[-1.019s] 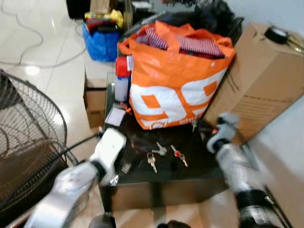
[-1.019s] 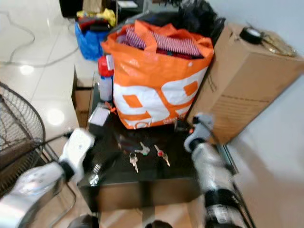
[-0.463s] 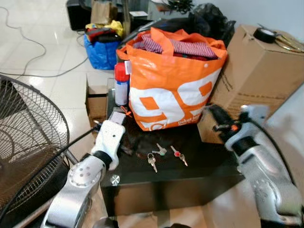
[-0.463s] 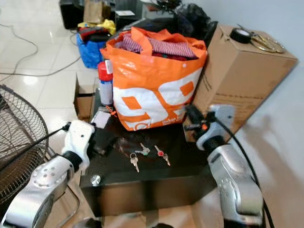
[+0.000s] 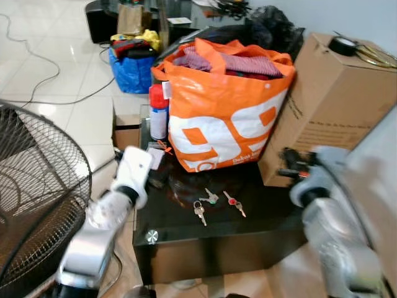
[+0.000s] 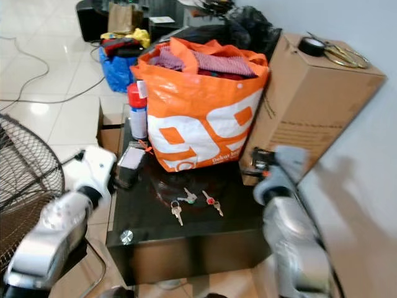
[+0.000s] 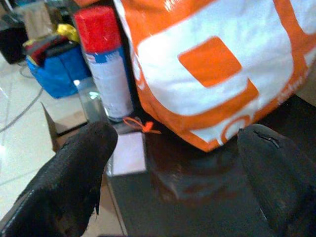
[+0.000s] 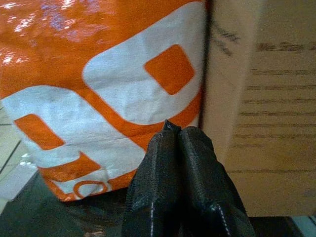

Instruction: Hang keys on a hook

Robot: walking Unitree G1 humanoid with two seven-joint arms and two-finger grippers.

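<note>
In the left eye view, the keys (image 5: pixel 218 203) were unmoved on the tabletop (image 5: pixel 273 214) before the bag (image 5: pixel 223 118); both arms had been drawn outward since half a second earlier, so no pickup was begun

In the left wrist view, the left gripper (image 7: pixel 175 163) was held with jaws wide apart, toward the can (image 7: pixel 106 69)

In the right wrist view, the right gripper (image 8: pixel 178 148) was seen with jaws together, empty, between bag and box (image 8: pixel 266 98)

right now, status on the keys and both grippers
Left gripper open, right gripper shut, empty. Keys loose on black table, untouched. Orange bag right behind them.
</note>
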